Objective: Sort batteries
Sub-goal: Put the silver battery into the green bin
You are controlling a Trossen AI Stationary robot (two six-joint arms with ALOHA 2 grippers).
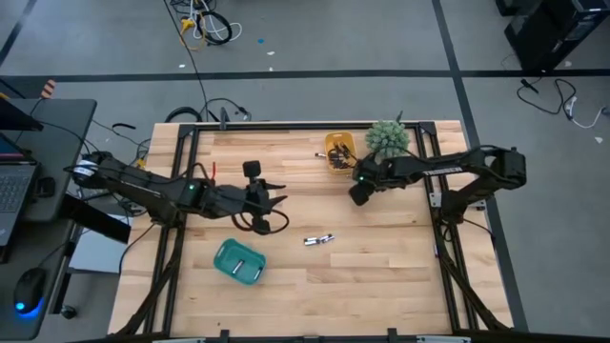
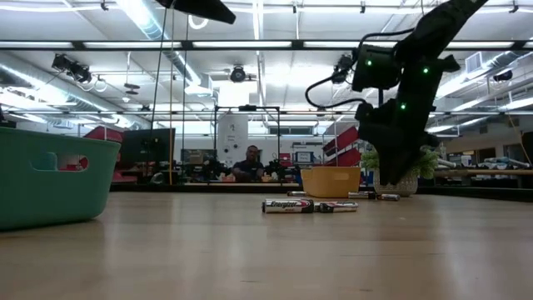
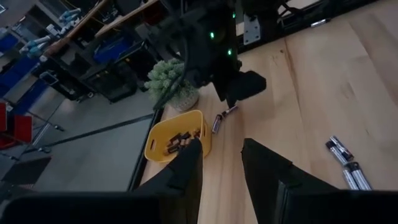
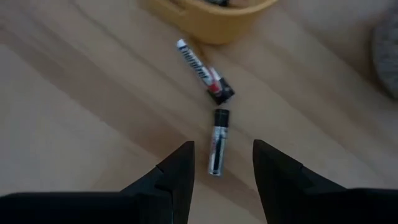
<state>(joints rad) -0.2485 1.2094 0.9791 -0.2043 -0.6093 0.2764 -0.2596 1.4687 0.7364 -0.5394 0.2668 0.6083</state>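
Observation:
Three batteries (image 4: pixel 217 142) (image 4: pixel 200 70) lie flat on the wood just in front of the yellow bin (image 4: pixel 217 18), which holds several more cells (image 3: pixel 177 140). My right gripper (image 4: pixel 222 163) hovers open above them, pointing steeply down, with the nearest cell just ahead of the gap between its fingers. It touches nothing. Four more batteries (image 1: pixel 319 240) lie in two pairs mid-table. My left gripper (image 3: pixel 221 163) is open and holds nothing, raised over the table's left half (image 1: pixel 279 195), facing the bin.
A teal tray (image 1: pixel 238 261) stands on the table near the front left. A small green plant in a pot (image 1: pixel 388 138) sits at the far edge beside the yellow bin. Bare wood surrounds the four mid-table cells. A person sits in the room beyond.

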